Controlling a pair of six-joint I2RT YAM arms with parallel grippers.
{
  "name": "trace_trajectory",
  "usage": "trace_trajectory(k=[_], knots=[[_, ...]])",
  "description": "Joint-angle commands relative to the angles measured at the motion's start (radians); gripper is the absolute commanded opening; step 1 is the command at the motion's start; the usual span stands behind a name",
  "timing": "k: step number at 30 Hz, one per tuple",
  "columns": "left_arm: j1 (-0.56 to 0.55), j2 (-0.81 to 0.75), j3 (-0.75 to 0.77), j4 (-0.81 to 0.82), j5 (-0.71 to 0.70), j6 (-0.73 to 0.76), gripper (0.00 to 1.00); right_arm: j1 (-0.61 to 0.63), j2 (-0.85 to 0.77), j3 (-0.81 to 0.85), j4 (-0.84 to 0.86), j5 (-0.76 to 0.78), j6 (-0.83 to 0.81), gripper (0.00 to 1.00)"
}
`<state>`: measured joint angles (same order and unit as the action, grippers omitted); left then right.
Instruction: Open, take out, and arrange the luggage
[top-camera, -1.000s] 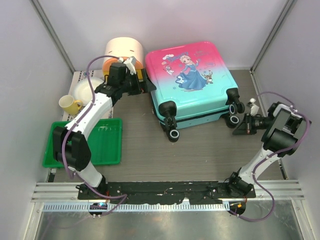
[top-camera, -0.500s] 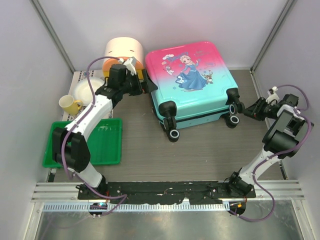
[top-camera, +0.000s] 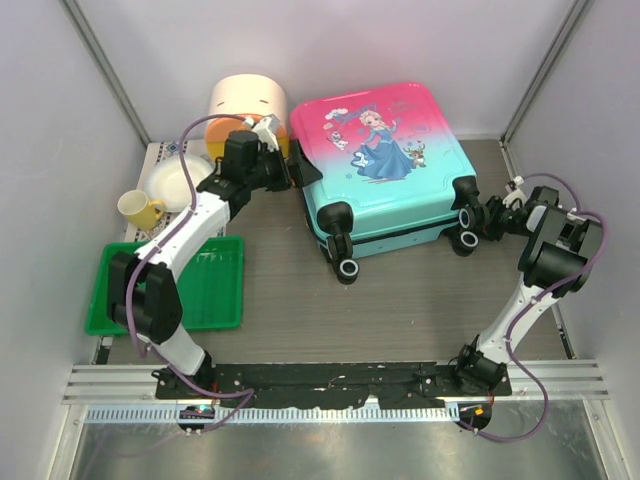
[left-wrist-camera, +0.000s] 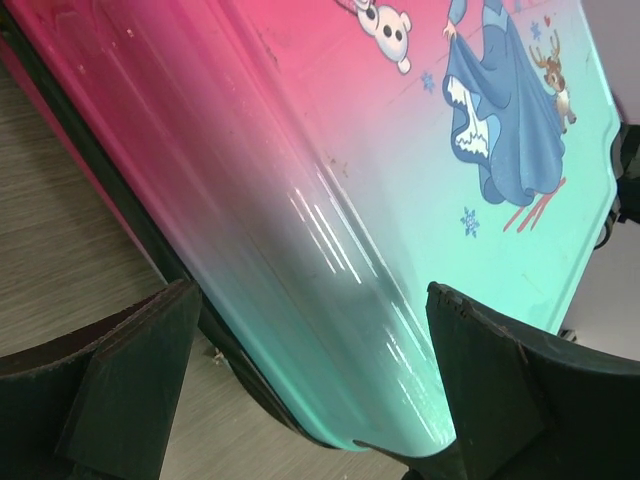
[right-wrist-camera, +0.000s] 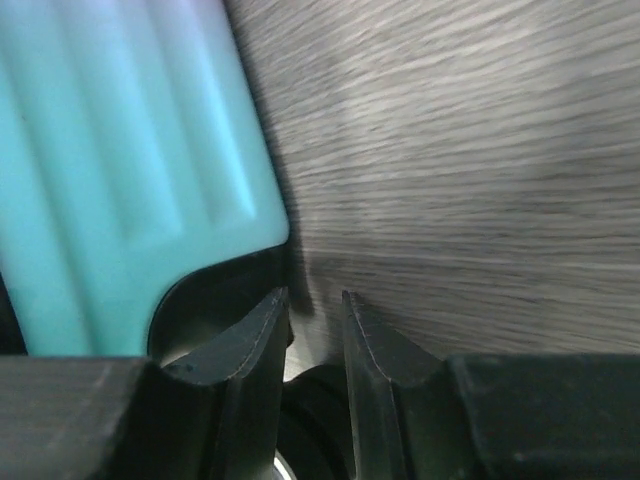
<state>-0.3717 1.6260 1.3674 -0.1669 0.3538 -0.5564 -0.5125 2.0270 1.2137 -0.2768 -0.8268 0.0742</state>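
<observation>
Here the luggage lies flat and zipped shut in the upper centre of the overhead view, its pink-to-turquoise shell and princess print facing up and its black wheels toward the lower edge and the right. The left gripper sits at the suitcase's left side, just right of the round cream-and-orange box in the upper left. In the left wrist view its jaws are spread wide, one finger in the lower left of the frame and the other in the lower right. The glossy shell runs between and beyond them, and nothing is clamped. The right gripper is at the right side of the overhead view, pointing left and just beside the suitcase's right-hand wheel. In the right wrist view its fingers stand only slightly parted, with a narrow gap showing the wood-grain table. A turquoise corner of the case fills the upper left of that frame, and a black fitting sits beneath it, close to the left finger. Whether that finger touches the fitting cannot be told. On the left of the overhead view a white plate and a yellow mug sit above a green tray.
</observation>
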Motion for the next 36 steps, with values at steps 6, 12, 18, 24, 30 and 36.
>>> trace_trajectory(k=[6, 12, 18, 24, 30, 36], knots=[[-0.05, 0.12, 0.079, 0.119, 0.065, -0.033, 0.99, 0.014, -0.004, -0.124, -0.263, -0.069, -0.123, 0.31], [-0.128, 0.239, 0.195, 0.142, 0.108, 0.004, 0.95, 0.0, -0.126, -0.224, -0.315, -0.09, -0.169, 0.31], [-0.179, 0.414, 0.404, 0.158, 0.237, 0.073, 0.91, 0.0, -0.142, -0.203, -0.409, -0.098, -0.215, 0.31], [-0.138, 0.381, 0.578, -0.009, 0.215, 0.22, 0.95, 0.002, -0.255, -0.253, -0.423, -0.178, -0.247, 0.35], [-0.104, 0.135, 0.446, -0.17, 0.143, 0.368, 1.0, 0.072, -0.327, -0.316, -0.345, -0.253, -0.225, 0.4], [-0.15, -0.156, 0.189, -0.232, 0.128, 0.4, 0.98, 0.248, -0.441, -0.447, -0.112, -0.219, -0.028, 0.4]])
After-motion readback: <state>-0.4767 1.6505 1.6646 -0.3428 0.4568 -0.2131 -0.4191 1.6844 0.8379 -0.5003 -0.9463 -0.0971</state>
